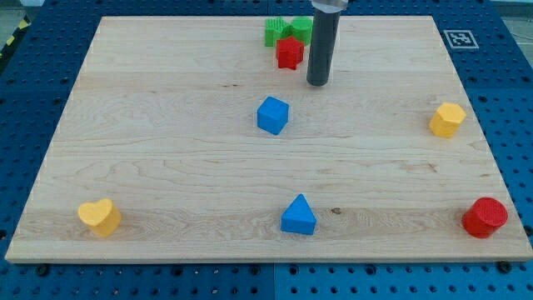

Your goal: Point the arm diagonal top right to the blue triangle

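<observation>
My tip (317, 82) rests beside the red block (289, 52); the blue cube (272, 115) lies between it and the blue triangle (298, 216). No gripper fitted.

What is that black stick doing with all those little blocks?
It is a robot arm's rod, and my tip rests on a wooden board near the view's top, touching nothing. Just to its left sit a red block and two green blocks. The blue cube lies below and left of my tip. The blue triangle, the one I am meant to point near, sits far down by the view's bottom edge.
</observation>
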